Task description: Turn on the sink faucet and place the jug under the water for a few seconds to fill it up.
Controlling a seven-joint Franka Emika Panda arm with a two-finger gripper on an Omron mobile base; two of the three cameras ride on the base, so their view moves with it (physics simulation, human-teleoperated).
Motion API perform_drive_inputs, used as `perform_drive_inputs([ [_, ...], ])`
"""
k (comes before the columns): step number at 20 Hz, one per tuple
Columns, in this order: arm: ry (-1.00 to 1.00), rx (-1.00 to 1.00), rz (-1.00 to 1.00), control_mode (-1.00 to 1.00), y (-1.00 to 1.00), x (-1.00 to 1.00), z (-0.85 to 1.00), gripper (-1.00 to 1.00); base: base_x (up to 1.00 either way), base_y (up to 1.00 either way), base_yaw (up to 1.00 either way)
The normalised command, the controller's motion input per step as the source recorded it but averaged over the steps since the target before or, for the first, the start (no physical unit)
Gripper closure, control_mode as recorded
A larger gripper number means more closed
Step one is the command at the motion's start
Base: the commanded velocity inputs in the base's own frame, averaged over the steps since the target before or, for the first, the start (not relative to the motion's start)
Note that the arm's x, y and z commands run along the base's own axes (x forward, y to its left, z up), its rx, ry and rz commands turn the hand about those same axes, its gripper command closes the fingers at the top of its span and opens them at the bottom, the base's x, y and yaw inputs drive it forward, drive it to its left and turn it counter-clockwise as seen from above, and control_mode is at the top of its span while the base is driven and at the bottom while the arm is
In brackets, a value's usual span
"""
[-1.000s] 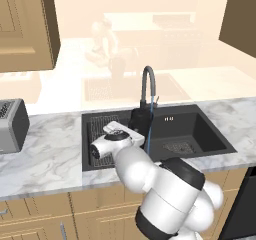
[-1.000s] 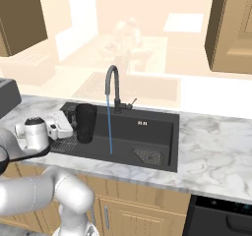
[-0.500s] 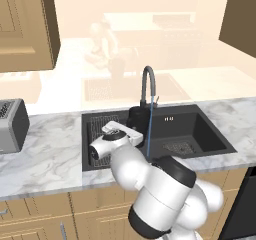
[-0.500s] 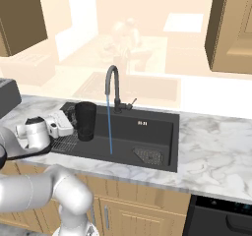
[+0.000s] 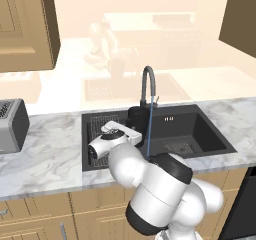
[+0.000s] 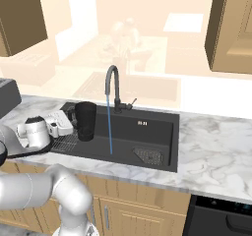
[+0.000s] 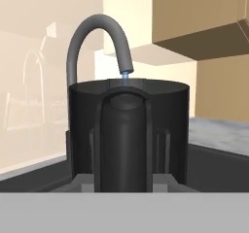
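My gripper (image 6: 69,122) is shut on the side handle of the black jug (image 6: 85,121), holding it upright over the left part of the black sink (image 6: 147,154), just right of the wire rack. The dark gooseneck sink faucet (image 6: 112,80) is running, and a thin blue stream of water (image 6: 109,129) falls into the basin just right of the jug, not into it. From the left base view the jug (image 5: 134,120) stands left of the water (image 5: 148,131) and the faucet (image 5: 148,84). Through the hand view, the jug (image 7: 160,125) is close up, with the spout (image 7: 97,30) behind its rim.
A silver toaster (image 5: 11,125) stands on the marble counter (image 5: 45,159) left of the sink. A drain grate (image 6: 147,156) lies at the basin's right. Wooden cabinets hang at the upper left (image 5: 25,24) and upper right (image 6: 231,28).
Hardly anything differs: the hand with the jug has edged very slightly to the left beside the stream, and the water keeps running.
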Motion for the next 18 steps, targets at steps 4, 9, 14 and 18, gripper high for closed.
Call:
perform_drive_inputs([
  [4,-0.02,0.0,0.0,-1.0,0.0,0.0,-0.12,1.0,0.0,0.0,0.0],
  [9,-0.05,0.0,-0.01,-1.0,-0.07,0.03,-0.17,1.0,0.0,0.0,0.0],
  [14,-0.01,0.05,0.0,-1.0,-0.37,0.21,-0.09,1.0,0.0,0.0,0.0],
  [18,0.0,0.07,0.0,-1.0,-0.39,0.15,-0.03,1.0,0.0,0.0,0.0],
])
